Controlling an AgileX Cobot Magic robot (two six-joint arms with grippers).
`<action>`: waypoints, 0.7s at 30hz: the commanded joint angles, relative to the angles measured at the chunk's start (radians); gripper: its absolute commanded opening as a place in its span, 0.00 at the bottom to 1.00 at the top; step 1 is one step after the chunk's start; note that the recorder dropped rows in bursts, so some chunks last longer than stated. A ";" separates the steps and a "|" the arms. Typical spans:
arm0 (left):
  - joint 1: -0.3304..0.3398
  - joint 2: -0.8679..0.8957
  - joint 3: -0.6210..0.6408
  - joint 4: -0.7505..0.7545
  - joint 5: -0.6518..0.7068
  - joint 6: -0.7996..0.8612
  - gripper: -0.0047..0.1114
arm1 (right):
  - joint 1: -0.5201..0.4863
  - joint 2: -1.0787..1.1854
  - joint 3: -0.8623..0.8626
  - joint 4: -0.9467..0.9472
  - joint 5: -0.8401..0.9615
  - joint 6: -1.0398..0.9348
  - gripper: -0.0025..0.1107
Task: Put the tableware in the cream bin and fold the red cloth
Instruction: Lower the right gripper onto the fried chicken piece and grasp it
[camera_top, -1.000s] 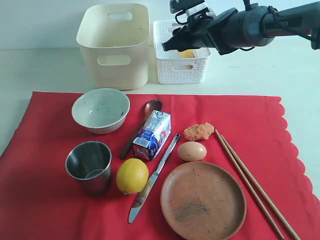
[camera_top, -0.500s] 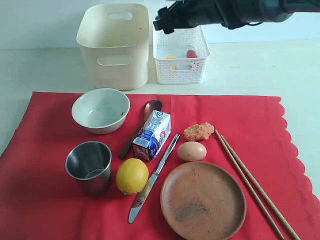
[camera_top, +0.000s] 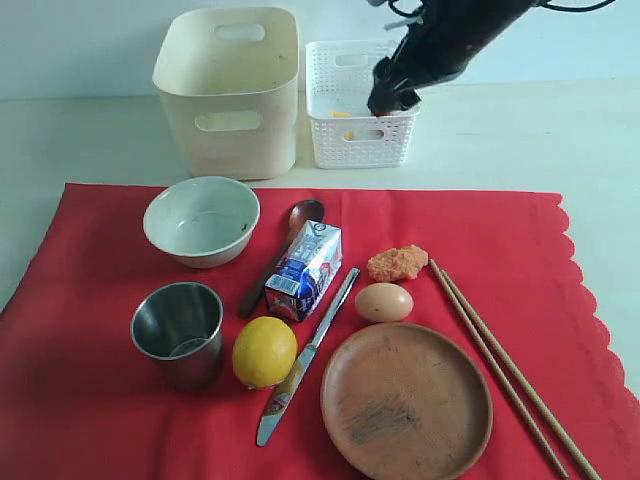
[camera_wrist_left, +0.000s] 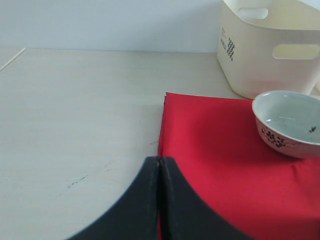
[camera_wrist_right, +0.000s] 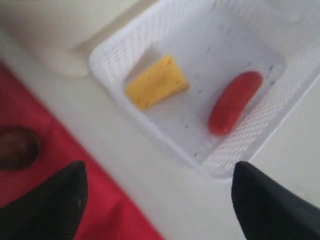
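Note:
On the red cloth (camera_top: 90, 410) lie the pale bowl (camera_top: 201, 218), steel cup (camera_top: 178, 330), wooden spoon (camera_top: 283, 255), knife (camera_top: 305, 355), brown plate (camera_top: 405, 400) and chopsticks (camera_top: 505, 370). The cream bin (camera_top: 228, 85) stands behind the cloth, nothing showing inside. My right gripper (camera_top: 383, 102) hangs open and empty above the front wall of the white basket (camera_top: 360, 140); its wrist view shows the gripper (camera_wrist_right: 160, 170) wide apart over the basket. My left gripper (camera_wrist_left: 159, 161) is shut on nothing at the cloth's (camera_wrist_left: 215, 165) left edge, short of the bowl (camera_wrist_left: 290, 122) and bin (camera_wrist_left: 270, 45).
Cheese (camera_wrist_right: 156, 82) and a sausage (camera_wrist_right: 235, 102) lie in the white basket (camera_wrist_right: 150, 35). A lemon (camera_top: 264, 350), egg (camera_top: 384, 302), milk carton (camera_top: 305, 270) and an orange food piece (camera_top: 397, 263) sit among the tableware on the cloth.
My right arm rose off the white basket, then swung to point down at its front wall, jaws spread wider. The sausage now lies loose in the basket. The left arm is still.

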 joint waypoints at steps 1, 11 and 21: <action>0.002 -0.007 0.003 0.004 -0.013 0.001 0.04 | -0.002 -0.033 -0.006 -0.033 0.184 0.023 0.69; 0.002 -0.007 0.003 0.004 -0.013 0.001 0.04 | -0.002 -0.113 0.040 0.027 0.384 -0.075 0.69; 0.002 -0.007 0.003 0.004 -0.013 0.001 0.04 | 0.001 -0.250 0.361 0.146 0.249 -0.211 0.69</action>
